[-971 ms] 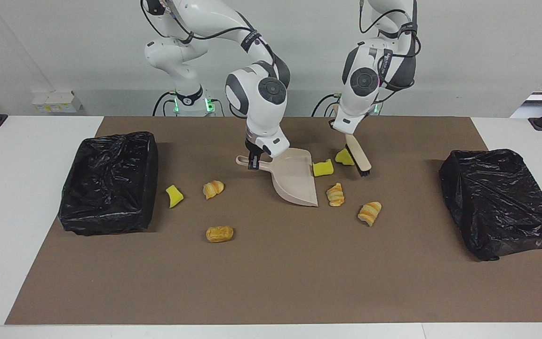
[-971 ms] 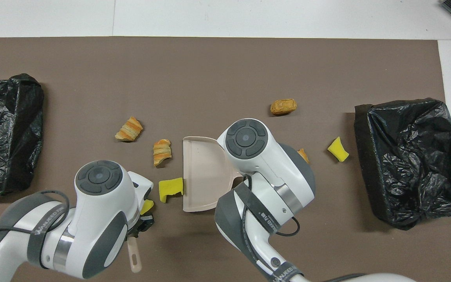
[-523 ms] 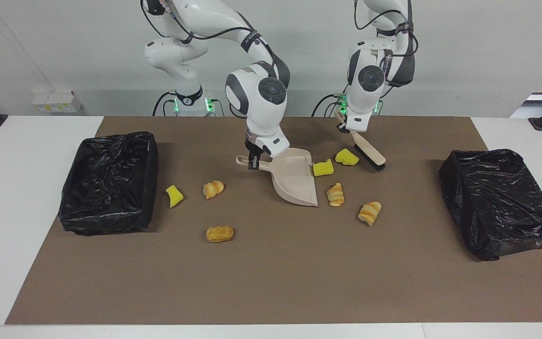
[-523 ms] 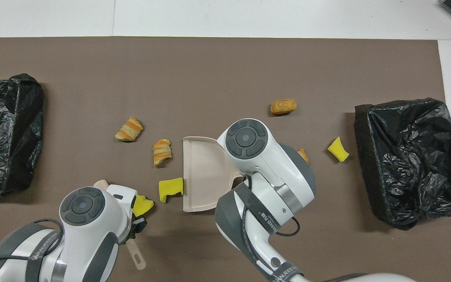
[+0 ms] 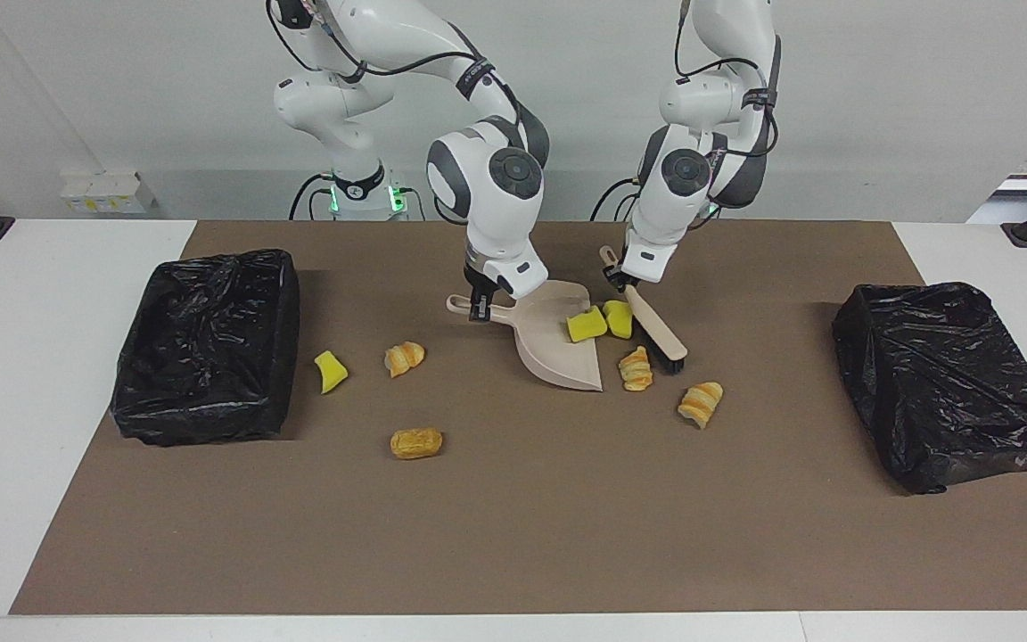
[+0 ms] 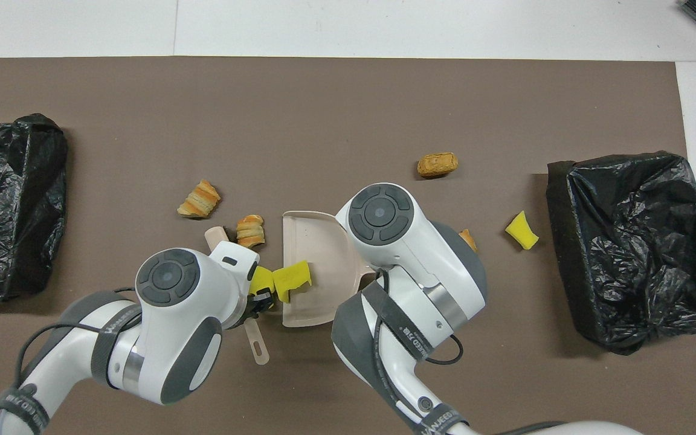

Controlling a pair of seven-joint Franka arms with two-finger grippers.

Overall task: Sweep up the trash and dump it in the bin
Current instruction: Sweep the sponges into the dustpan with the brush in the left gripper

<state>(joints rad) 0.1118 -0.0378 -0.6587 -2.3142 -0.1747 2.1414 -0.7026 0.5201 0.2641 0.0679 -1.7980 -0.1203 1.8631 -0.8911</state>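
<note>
Trash sponge chunks (image 5: pixel 587 325) lie at the dustpan (image 5: pixel 558 352) mouth; the stooped left gripper (image 5: pixel 623 280) clamps the brush (image 5: pixel 656 334) against them, and the right gripper (image 5: pixel 479 308) clasps the dustpan handle.

I swung my left gripper (image 5: pixel 625 278) with the brush (image 5: pixel 656 323) out toward the left arm's end of the table, then brought it back in toward the dustpan (image 5: pixel 558 352). The bristles pushed the two yellow sponge chunks together: one chunk (image 5: pixel 586 325) slid from just outside the dustpan's open edge onto its floor, and the other chunk (image 5: pixel 619 318) came along to sit touching it at the rim. The brush head ended beside the nearest striped pastry piece (image 5: pixel 636 369).
</note>
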